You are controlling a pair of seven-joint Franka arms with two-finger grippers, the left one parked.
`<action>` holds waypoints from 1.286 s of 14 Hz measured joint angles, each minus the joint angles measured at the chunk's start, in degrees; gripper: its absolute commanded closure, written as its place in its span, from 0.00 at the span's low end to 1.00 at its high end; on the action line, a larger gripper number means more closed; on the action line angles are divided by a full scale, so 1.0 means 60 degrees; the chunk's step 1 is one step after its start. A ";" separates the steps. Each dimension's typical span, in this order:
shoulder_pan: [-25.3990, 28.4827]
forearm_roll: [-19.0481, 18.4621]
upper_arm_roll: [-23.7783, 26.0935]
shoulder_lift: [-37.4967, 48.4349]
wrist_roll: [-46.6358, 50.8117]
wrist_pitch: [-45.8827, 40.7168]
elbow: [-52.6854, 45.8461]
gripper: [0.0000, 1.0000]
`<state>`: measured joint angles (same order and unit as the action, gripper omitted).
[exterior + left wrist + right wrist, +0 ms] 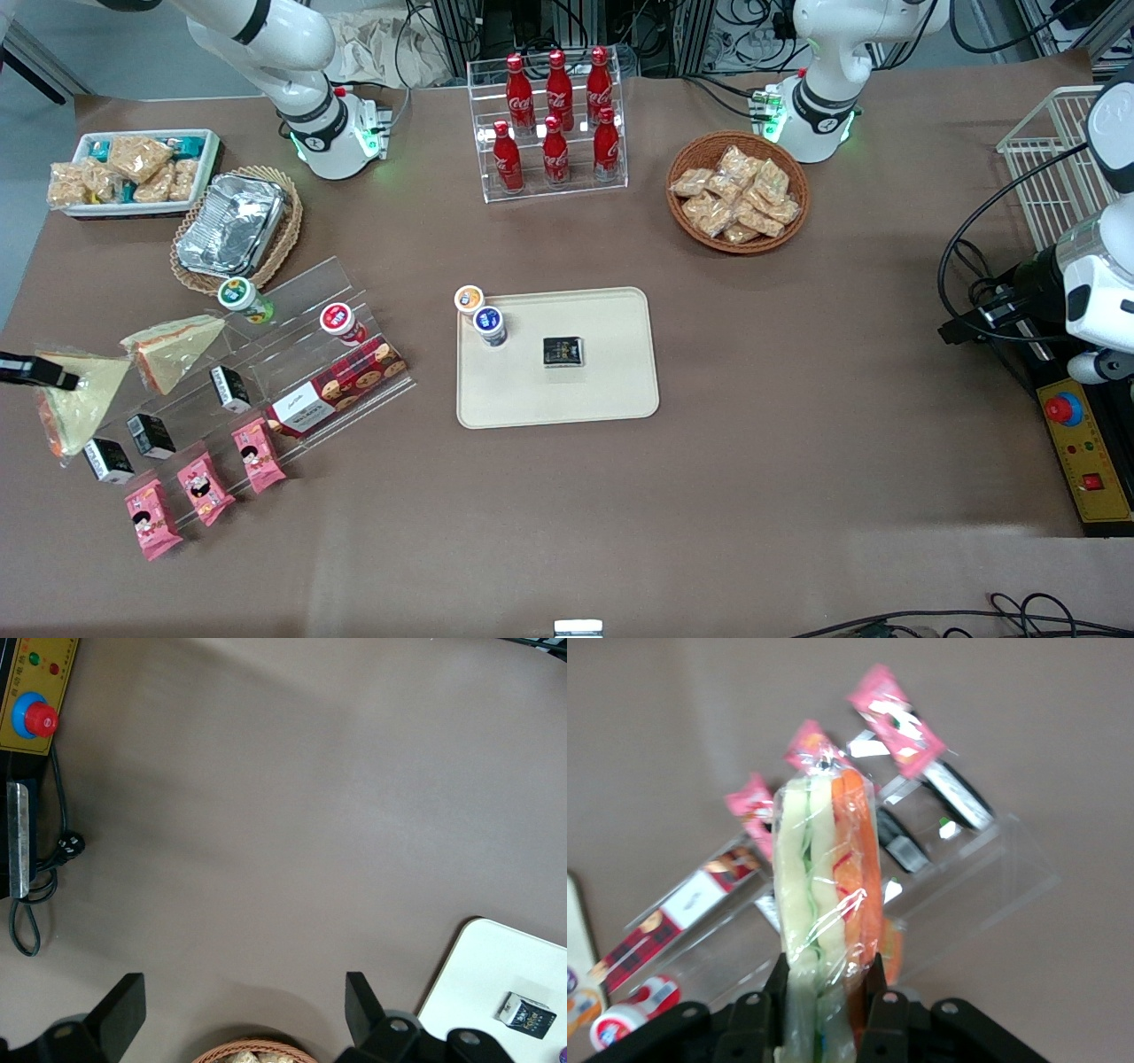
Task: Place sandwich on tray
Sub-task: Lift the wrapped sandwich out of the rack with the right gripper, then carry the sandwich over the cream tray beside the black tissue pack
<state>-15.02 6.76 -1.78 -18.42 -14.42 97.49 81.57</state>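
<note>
A robotics lab staged as a snack counter: a table [797, 461] under brown covering carries a clear rack of cola bottles [556, 115] flanked by two robot-arm bases. Cables [496, 27] and metal framing crowd the floor above the rack; toward the parked arm's end sits a yellow emergency-stop box [1083, 452].
</note>
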 measured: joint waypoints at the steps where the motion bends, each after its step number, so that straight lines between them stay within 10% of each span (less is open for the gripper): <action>1: 0.0271 0.0000 0.0093 0.0090 -0.0157 -0.0032 -0.0035 0.63; 18: 0.7294 -0.1042 0.0202 -0.1527 -0.1768 0.1936 0.0057 0.63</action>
<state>28.74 0.50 -0.57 -27.59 -25.03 109.11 81.92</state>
